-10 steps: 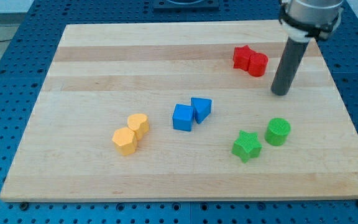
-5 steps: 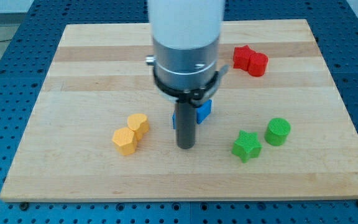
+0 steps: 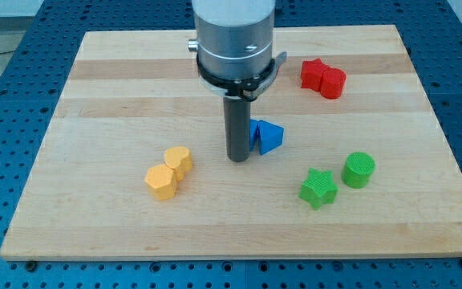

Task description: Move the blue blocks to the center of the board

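Moved up-board, my tip [image 3: 237, 158] touches the blue blocks [image 3: 266, 136] on their left; no claw shows.

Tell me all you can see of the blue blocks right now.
Only one blue block shows clearly: a matte, plastic-looking wedge or triangular shape near the board's middle, pointing toward the view's right. Its left side is clear of the rod. My tip sits just to its lower left, apparently against the other blue block. The second blue block is mostly hidden behind the rod.
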